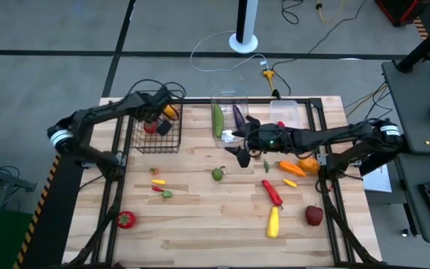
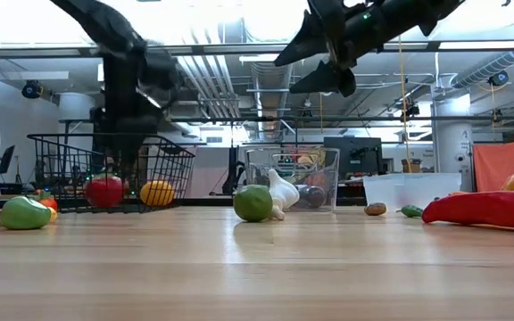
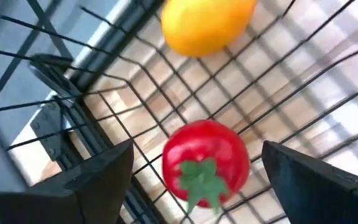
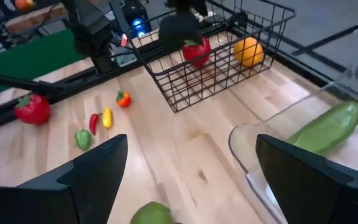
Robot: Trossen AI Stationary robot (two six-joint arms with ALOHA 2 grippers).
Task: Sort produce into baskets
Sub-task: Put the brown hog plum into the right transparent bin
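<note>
Releasing a round red tomato (image 3: 206,163) into the black wire-mesh basket (image 1: 155,140) at upper left, the left gripper (image 3: 194,177) gapes; the right gripper (image 1: 239,155), open mid-frame, likely takes the green pepper (image 1: 218,173) next.

Baskets 3: one black wire basket (image 1: 136,142) at 10 o'clock, plus two clear bins at 12 to 1, a taller bin (image 1: 230,97) and a shallower bin (image 1: 290,112).

Produce about 18:
- Red 5: tomato (image 1: 150,127), small chili (image 1: 157,188), red pepper (image 1: 126,219) at 7, long pepper (image 1: 272,192), apple (image 1: 314,215) at 5.
- Yellow/orange pieces (image 1: 273,222): 7.
- Green 4: cucumber (image 1: 217,121), round green one (image 1: 218,173) and two small, hard to tell.
- Eggplant (image 1: 239,116): 1.
- Garlic (image 1: 228,136): 1.
</note>
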